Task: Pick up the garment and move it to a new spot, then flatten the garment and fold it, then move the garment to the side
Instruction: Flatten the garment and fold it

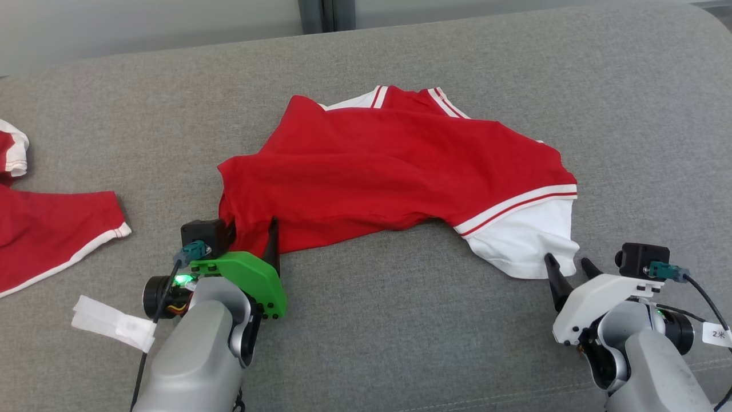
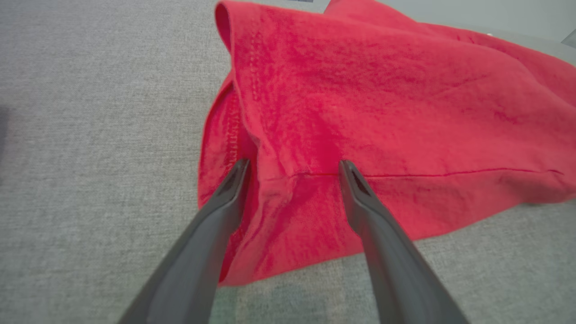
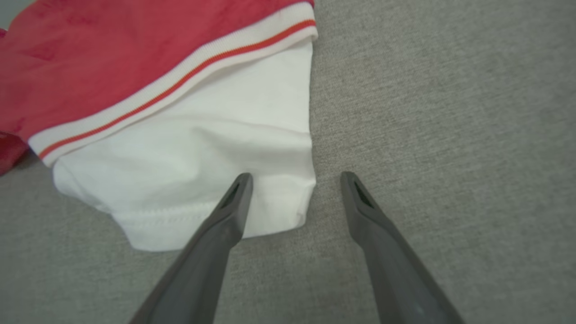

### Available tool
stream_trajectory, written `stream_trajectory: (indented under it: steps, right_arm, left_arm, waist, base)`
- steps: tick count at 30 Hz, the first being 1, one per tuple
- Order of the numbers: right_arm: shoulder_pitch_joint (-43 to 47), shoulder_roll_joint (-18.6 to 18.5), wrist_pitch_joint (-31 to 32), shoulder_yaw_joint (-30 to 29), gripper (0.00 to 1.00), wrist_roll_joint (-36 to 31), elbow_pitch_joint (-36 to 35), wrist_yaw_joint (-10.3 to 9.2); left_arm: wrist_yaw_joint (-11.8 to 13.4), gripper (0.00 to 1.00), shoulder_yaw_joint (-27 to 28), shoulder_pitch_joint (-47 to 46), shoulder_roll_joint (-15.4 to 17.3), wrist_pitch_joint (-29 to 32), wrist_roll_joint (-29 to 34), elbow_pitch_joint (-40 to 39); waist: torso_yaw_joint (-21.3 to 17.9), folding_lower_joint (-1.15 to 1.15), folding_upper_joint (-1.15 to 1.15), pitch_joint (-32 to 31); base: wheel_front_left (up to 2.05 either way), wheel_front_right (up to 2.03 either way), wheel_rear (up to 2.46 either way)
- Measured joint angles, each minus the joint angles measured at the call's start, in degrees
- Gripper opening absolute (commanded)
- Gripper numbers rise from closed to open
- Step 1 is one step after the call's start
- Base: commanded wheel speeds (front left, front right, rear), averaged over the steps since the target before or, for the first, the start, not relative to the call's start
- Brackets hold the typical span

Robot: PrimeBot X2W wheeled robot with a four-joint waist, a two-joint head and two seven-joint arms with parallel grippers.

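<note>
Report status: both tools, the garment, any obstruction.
Left tool open, straddling red corner of garment. Right tool open at hem of white sleeve, nothing gripped. Second red garment far left, apart.

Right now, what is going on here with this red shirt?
A robot has both pincers at the red shirt, which lies crumpled on a grey couch. Its left pincer is open around the shirt's red corner, and its right pincer is open at the edge of the white part. Neither is closed, so the shirt is not yet lifted.
</note>
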Motion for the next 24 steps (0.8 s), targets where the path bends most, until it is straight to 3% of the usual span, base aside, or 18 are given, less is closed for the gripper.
stream_trajectory:
  steps: [15, 16, 17, 18, 19, 20, 24]
  right_arm:
    - [-2.9, -0.7, 3.4, 2.3, 1.0, -1.8, 3.6, -0.22]
    - [-2.9, -0.7, 3.5, 2.4, 1.0, -1.8, 3.6, -0.23]
    - [-2.9, -0.7, 3.9, 2.5, 0.89, -1.8, 3.7, -0.24]
    - [-2.9, -0.8, 4.1, 2.7, 0.69, -1.8, 3.7, -0.25]
    - [-3.0, -0.9, 4.3, 2.9, 0.29, -1.8, 3.7, -0.25]
    - [-3.2, -0.9, 4.8, 3.2, 0.0, -1.8, 3.8, -0.25]
    - [-3.9, -0.5, 5.3, 4.4, 0.0, -0.7, 4.0, -0.14]
  left_arm:
    - [-1.1, 1.0, -2.5, -1.6, 0.0, -0.6, -3.3, 1.3]
    - [-1.1, 0.87, -2.6, -1.6, 0.0, -0.6, -3.4, 1.3]
    - [-1.3, 0.49, -2.6, -1.6, 0.0, -0.8, -3.5, 1.4]
    - [-1.3, 0.29, -2.6, -1.7, 0.0, -0.8, -3.6, 1.4]
    - [-1.4, 0.0, -2.6, -1.7, 0.0, -0.9, -3.6, 1.5]
    - [-1.5, 0.0, -2.5, -1.8, 0.0, -1.0, -3.7, 1.5]
    - [-2.1, 0.0, -2.0, -1.9, 0.3, -1.5, -4.3, 1.4]
  waist:
    - [1.0, 0.0, 0.0, 0.5]
    - [1.0, 0.0, 0.0, 0.6]
    - [1.0, 0.0, 0.0, 0.6]
    - [1.0, 0.0, 0.0, 0.7]
    - [1.0, 0.0, 0.0, 0.8]
    - [1.0, 0.0, 0.0, 0.9]
    - [1.2, 0.0, 0.0, 1.0]
  base:
    - [0.0, 0.0, 0.0]
    - [0.0, 0.0, 0.0]
    - [0.0, 0.0, 0.0]
    - [0.0, 0.0, 0.0]
    - [0.0, 0.0, 0.0]
    - [0.0, 0.0, 0.0]
    - [0.0, 0.0, 0.0]
